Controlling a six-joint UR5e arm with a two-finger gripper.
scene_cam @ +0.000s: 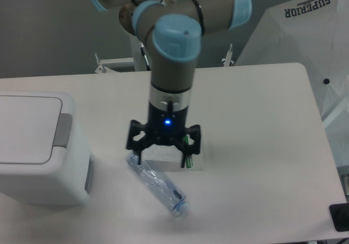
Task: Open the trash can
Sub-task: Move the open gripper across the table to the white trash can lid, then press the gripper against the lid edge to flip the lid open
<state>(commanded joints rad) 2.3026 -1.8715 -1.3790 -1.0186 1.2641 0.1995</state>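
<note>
1. Trash can (41, 148) sits at the table's (262, 118) left edge, partly cut off by the frame; lid (27, 128) lies flat and closed, grey push tab (62, 130) on the lid's right edge, facing the arm.
2. Gripper (163, 154) hangs over mid-table, fingers spread wide and holding nothing; blue light on at the wrist.
3. Key relation: the can lies to camera-left of the fingers, well apart, with the tab being the closest part of the can. Tab's long axis runs roughly front-to-back along the lid edge.
4. Directly under and beside the gripper: clear plastic bottle (158, 186) lying diagonally, and a white packet with a green stripe (188, 158), mostly hidden behind the fingers. The fingertips are well above both and touch neither; they only look close from this view.
5. Judgement: task not started on the can itself; approach phase. Next move likely needs a leftward traverse, then a press down on the tab.
6. Room: bare table strip between bottle and can gives a path. Risk: a low traverse could drag the bottle's near end; staying high looks safer.
7. Can's left side is out of frame, so clearance there is unknown.
</note>
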